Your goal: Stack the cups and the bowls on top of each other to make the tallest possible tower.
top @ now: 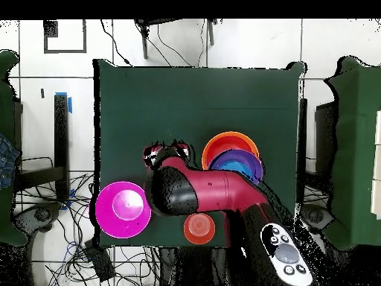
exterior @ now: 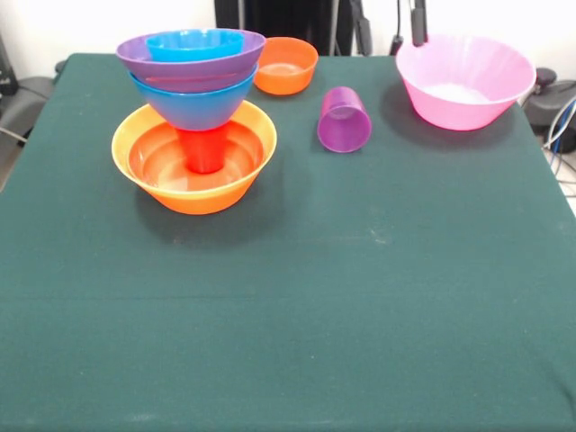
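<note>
The tower stands at the left in the front view: the large orange bowl holds a shallow red-orange bowl and an upturned red cup. On the cup sit the large blue bowl, the purple bowl and the small blue bowl. The tower also shows in the overhead view. The purple cup lies on its side, alone. The small orange bowl and the pink bowl stand apart. My gripper shows only two tips at the top edge, apart and empty. The light blue cup is out of view.
In the overhead view my red and black arm reaches from the bottom right between the pink bowl and the tower, and it hides the purple cup. The small orange bowl sits by the base. Cables lie on the floor beyond the table's right edge.
</note>
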`<state>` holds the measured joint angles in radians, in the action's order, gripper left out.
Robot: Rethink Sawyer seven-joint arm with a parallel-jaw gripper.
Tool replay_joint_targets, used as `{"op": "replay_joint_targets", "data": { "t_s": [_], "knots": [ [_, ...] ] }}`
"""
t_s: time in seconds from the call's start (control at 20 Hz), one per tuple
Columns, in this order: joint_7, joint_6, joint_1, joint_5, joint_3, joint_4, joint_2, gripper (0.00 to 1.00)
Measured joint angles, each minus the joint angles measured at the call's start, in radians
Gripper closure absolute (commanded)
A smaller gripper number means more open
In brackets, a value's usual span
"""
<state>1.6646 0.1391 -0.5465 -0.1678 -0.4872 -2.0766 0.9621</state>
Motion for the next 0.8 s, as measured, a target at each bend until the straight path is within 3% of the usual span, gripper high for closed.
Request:
{"op": "replay_joint_targets", "data": {
  "t_s": [0.8],
  "knots": [
    [0.000, -0.009, -0.099, -0.040, -0.151, 0.006, -0.243, 0.00]
  ]
}}
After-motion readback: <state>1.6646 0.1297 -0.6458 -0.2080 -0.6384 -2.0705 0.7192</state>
